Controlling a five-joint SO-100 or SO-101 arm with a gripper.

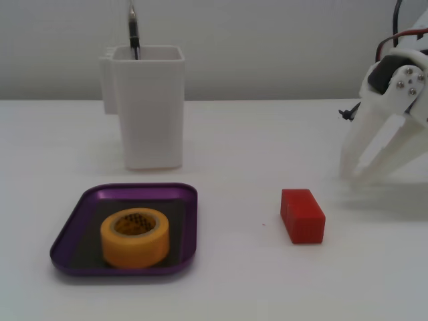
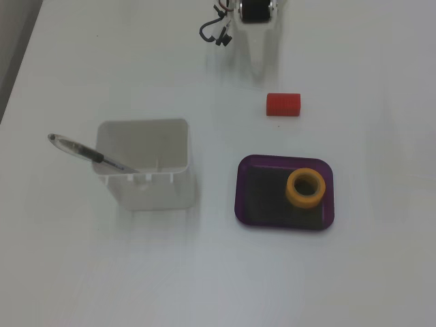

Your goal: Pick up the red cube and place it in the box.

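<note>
The red cube (image 1: 302,215) lies alone on the white table, right of the box; it also shows in the other fixed view (image 2: 283,104). The box (image 1: 190,231) is a shallow purple tray that holds a yellow tape roll (image 1: 135,237); it also shows from above (image 2: 248,197). My gripper (image 1: 352,176) hangs at the right edge, behind and to the right of the cube, with its white fingertips down near the table. The tips seem to meet and hold nothing. From above, the gripper (image 2: 261,68) is just beyond the cube, apart from it.
A tall white square container (image 1: 148,107) with a pen (image 1: 134,30) in it stands behind the box. From above, this container (image 2: 143,163) is left of the box. Cables (image 2: 214,30) hang by the arm.
</note>
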